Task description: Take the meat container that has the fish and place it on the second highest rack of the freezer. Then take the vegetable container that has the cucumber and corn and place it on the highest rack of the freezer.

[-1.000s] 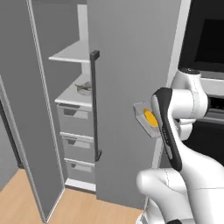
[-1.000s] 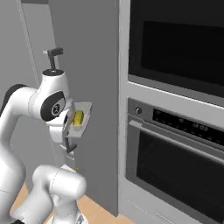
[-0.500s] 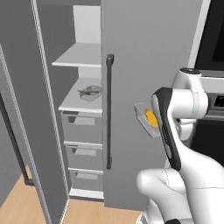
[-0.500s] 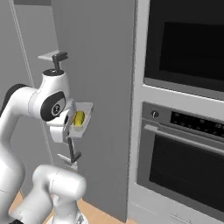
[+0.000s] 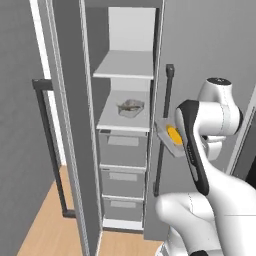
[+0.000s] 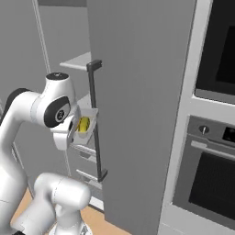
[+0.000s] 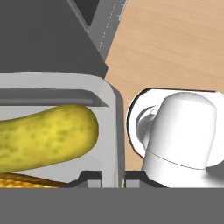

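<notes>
My gripper [image 7: 113,180] is shut on the rim wall of the vegetable container [image 7: 111,131], a grey tray with the green cucumber [image 7: 48,135] and yellow corn [image 7: 26,180] inside. I hold this tray [image 5: 170,136] tilted, in the air just right of the open freezer, close to a door handle [image 6: 94,119]. From the right side the tray [image 6: 85,126] shows beside the hand. The meat container with the fish [image 5: 131,107] lies on the second highest rack [image 5: 112,120]. The highest rack [image 5: 125,67] above it is bare.
The freezer's left door [image 5: 67,125] stands open with a dark handle [image 5: 47,145]. A closed grey door [image 5: 210,50] with a vertical handle [image 5: 162,130] borders the opening on the right. Drawers [image 5: 122,145] sit under the racks. An oven [image 6: 211,174] is at the right.
The whole picture has shifted: the base has driven, and the freezer opening now lies more squarely ahead. The arm keeps the same pose with the vegetable container still in the gripper.
</notes>
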